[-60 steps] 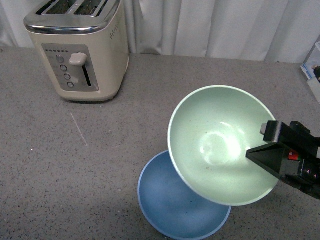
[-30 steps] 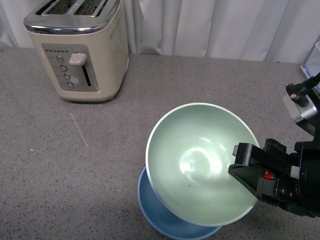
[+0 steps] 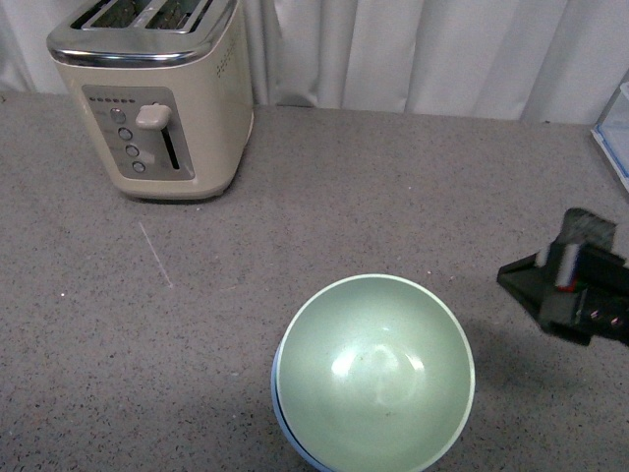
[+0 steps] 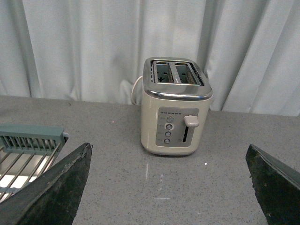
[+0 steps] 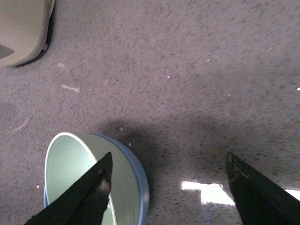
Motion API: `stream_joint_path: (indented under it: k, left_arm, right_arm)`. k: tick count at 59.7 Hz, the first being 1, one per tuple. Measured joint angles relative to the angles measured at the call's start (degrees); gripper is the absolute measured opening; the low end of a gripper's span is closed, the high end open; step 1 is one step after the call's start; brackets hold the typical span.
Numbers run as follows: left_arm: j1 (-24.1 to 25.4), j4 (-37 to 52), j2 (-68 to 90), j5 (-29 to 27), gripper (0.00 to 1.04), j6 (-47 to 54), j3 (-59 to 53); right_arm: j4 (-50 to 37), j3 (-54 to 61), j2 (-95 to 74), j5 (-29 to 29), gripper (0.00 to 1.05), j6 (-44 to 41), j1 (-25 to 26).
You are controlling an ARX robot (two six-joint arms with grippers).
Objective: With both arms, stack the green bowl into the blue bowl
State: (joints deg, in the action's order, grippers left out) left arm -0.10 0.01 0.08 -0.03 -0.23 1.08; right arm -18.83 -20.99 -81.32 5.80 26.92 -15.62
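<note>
Green bowl [image 3: 373, 372] nested in blue bowl [image 3: 279, 393]; both look rigid, light, smooth, best pinched at the rim. Both jaws spread, empty.

Glossy, plain green bowl [image 3: 373, 372] nests in a matte blue bowl [image 5: 139, 180] on a rough, grainy grey countertop [image 3: 295, 216], beside a toaster [image 3: 157, 93] with a glossy cream body and shiny chrome top.

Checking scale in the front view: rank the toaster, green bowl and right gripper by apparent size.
1. Toaster and green bowl: look alike, and the bowl sits nearer the camera, so unranked.
2. Right gripper, open, partly cut off: smallest.
</note>
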Motion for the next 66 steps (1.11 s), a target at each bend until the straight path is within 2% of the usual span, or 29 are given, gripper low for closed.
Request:
stream_joint_path:
  k: [3,6,9,11,13,16,19,26,37,45,66]
  left_arm:
    - [0.0,0.0,0.0,0.0,0.98,0.0,0.0]
    - [0.0,0.0,0.0,0.1,0.98,0.0,0.0]
    - [0.0,0.0,0.0,0.0,0.98,0.0,0.0]
    - [0.0,0.0,0.0,-0.2,0.98,0.0,0.0]
    - [0.0,0.0,0.1,-0.2,0.98,0.0,0.0]
    - [0.0,0.0,0.0,-0.1,0.98,0.0,0.0]
    - [0.0,0.0,0.0,0.0,0.98,0.0,0.0]
    - [0.0,0.0,0.0,0.0,0.98,0.0,0.0]
    - [0.0,0.0,0.0,0.0,0.98,0.0,0.0]
    - [0.0,0.0,0.0,0.0,0.98,0.0,0.0]
    - [0.0,0.0,0.0,0.0,0.98,0.0,0.0]
  right_arm:
    - [-8.7,2.9,-0.9,-5.3,0.67,-4.3,1.1]
    - [-23.4,8.2,-1.9,-10.9,0.58,-10.3,3.2]
    - [-36.1,13.6,-0.1,-11.8,0.49,-16.2,6.3]
    - [-41.2,15.6,2.8,-11.6,0.44,-18.5,8.3]
    - [-42.1,16.2,7.0,-9.6,0.39,-20.8,10.7]
    - [-38.5,16.3,15.1,-6.9,0.3,-22.8,13.6]
    - [-34.0,17.3,22.3,-6.6,0.21,-24.3,14.9]
    - [-23.3,20.1,36.0,-6.1,0.0,-25.8,15.5]
    - [-3.7,20.7,56.7,-5.7,0.01,-26.6,15.5]
    - [16.3,20.7,76.8,-5.8,0.01,-26.7,15.5]
    - [18.9,20.6,80.8,-5.7,0.01,-26.7,15.5]
